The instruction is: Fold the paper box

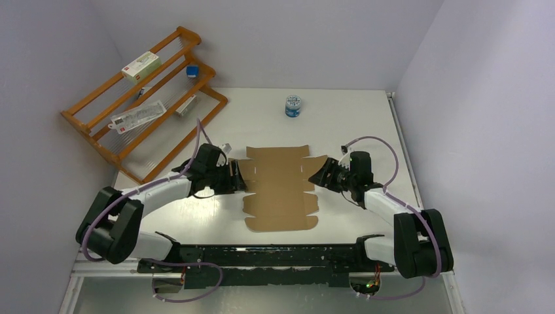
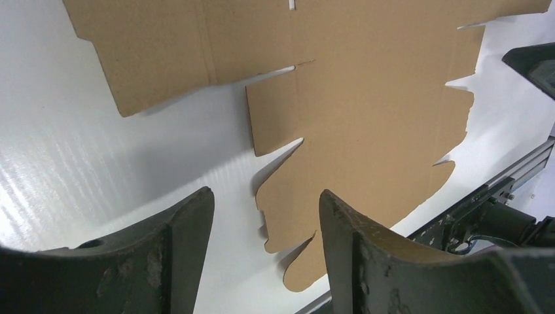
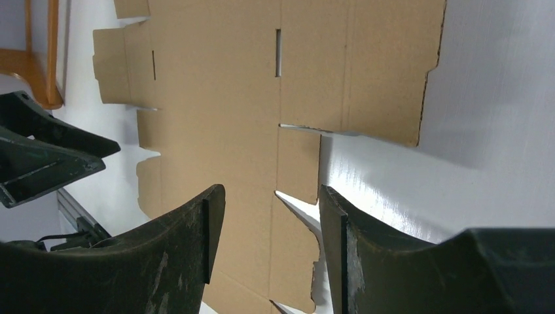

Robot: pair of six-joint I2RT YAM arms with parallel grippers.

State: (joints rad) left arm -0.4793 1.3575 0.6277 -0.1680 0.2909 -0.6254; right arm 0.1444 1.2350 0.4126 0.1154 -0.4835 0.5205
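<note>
The paper box point(image 1: 280, 188) is a brown die-cut cardboard sheet lying flat and unfolded on the white table point(image 1: 340, 124), between both arms. It also shows in the left wrist view point(image 2: 366, 104) and in the right wrist view point(image 3: 222, 118). My left gripper point(image 1: 241, 178) is open and empty at the sheet's left edge, its jaws over the left flap tabs point(image 2: 288, 216). My right gripper point(image 1: 319, 175) is open and empty at the sheet's right edge, straddling the right side flap point(image 3: 294, 170).
A wooden rack point(image 1: 147, 98) at the back left holds small white cartons point(image 1: 141, 67) and packets. A small white-and-blue tub point(image 1: 293, 105) stands at the back middle. A black rail point(image 1: 262, 258) runs along the table's near edge.
</note>
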